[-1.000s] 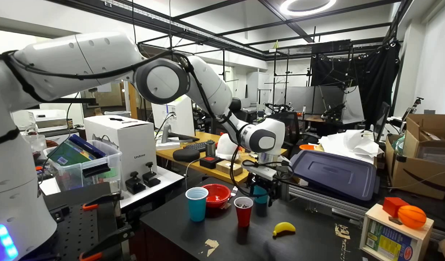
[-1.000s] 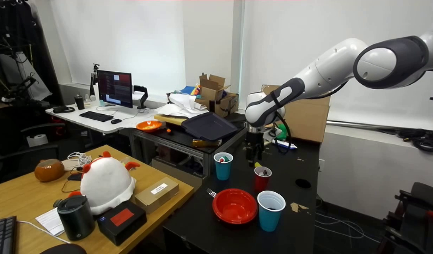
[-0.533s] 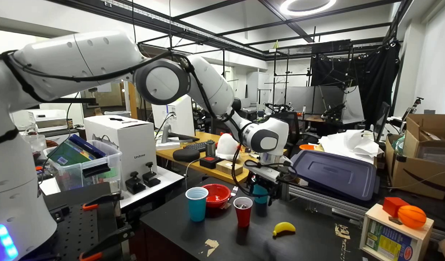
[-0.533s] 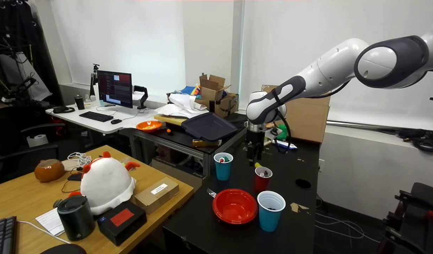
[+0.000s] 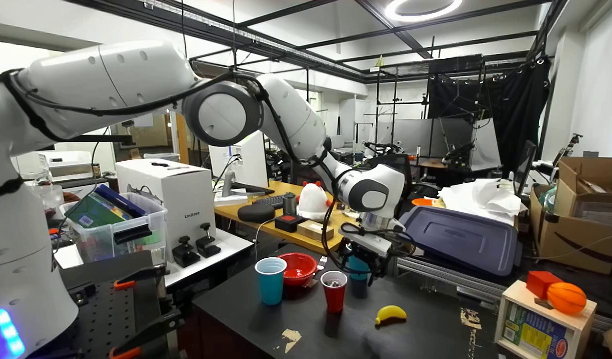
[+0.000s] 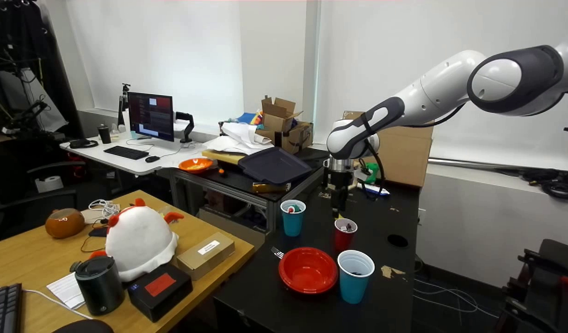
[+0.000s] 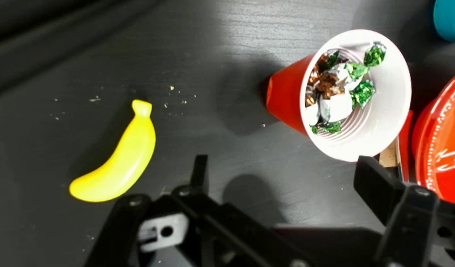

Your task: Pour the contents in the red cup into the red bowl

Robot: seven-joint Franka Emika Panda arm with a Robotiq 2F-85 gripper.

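Upright red plastic cup, foil-wrapped candies inside, red bowl near cup, gripper near cup, jaws wide apart

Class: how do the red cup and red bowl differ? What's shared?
The red cup is tall and narrow; the red bowl is low and wide. The cup's inside is white, the bowl's red. The cup holds foil-wrapped pieces; the bowl shows none. Both are red outside and stand on the black table.
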